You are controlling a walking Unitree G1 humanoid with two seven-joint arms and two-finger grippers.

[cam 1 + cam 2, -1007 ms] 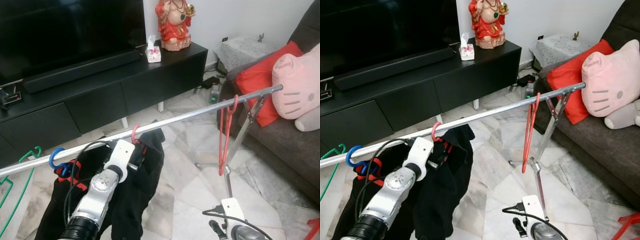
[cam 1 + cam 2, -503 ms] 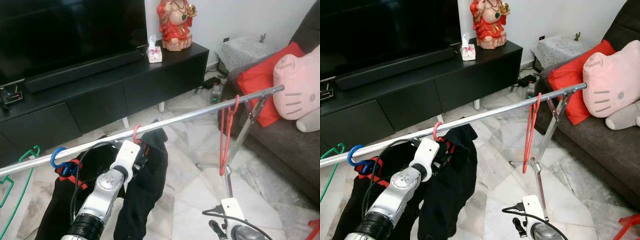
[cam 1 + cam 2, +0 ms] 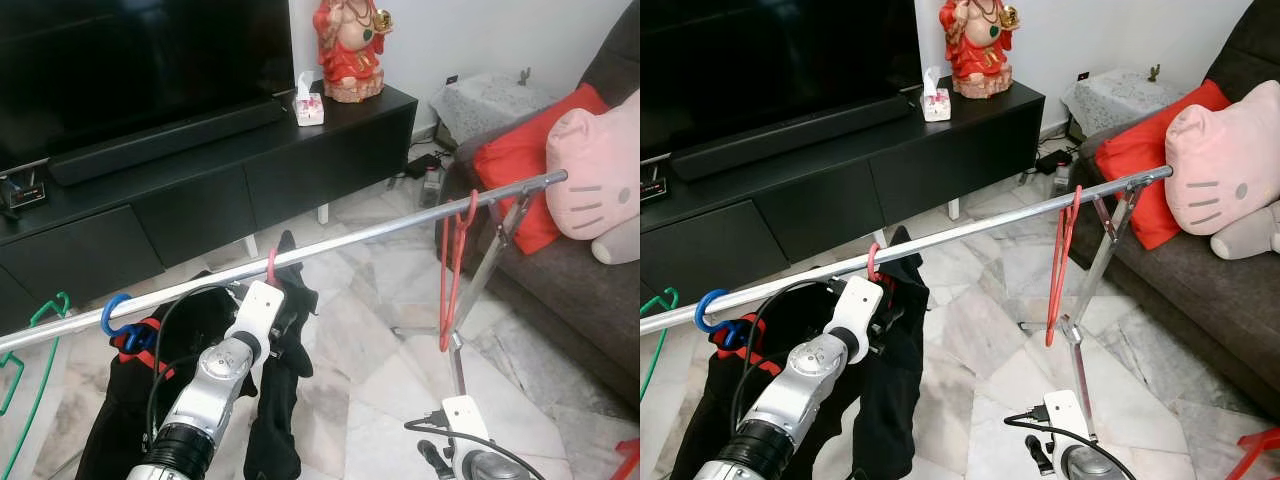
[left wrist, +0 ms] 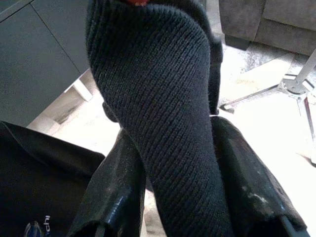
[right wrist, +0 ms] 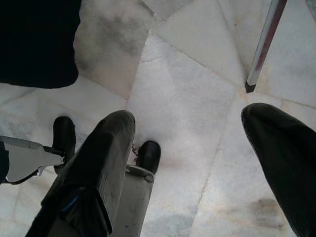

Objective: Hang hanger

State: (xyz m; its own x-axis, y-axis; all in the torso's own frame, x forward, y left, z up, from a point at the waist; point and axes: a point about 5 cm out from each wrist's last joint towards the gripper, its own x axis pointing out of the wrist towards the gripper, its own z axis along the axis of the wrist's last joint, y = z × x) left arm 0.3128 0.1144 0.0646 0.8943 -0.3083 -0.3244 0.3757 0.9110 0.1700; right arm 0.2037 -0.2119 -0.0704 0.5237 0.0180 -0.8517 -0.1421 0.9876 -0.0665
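Note:
A silver rail (image 3: 380, 232) runs across the room on a folding stand. A pink hanger hook (image 3: 270, 265) sits over the rail, carrying a black knit garment (image 3: 285, 345) that hangs twisted and narrow below it. My left gripper (image 3: 284, 306) is just under the rail beside that hook. In the left wrist view its fingers (image 4: 116, 197) stand on either side of the ribbed black garment (image 4: 158, 98) and are shut on it. My right gripper (image 5: 192, 118) hangs low and open over the marble floor.
A red hanger (image 3: 455, 270) hangs near the rail's right end. A blue hook (image 3: 113, 315) with dark clothes and a green hanger (image 3: 40, 320) hang at the left. The black TV cabinet (image 3: 300, 170) stands behind the rail, the sofa with cushions (image 3: 560, 180) on the right, and the stand's leg (image 5: 264, 44) by my right gripper.
The black garment has gone from hanging wide to bunched and twisted narrow, with a fold now poking up past the rail. My left gripper has shifted slightly right under the rail.

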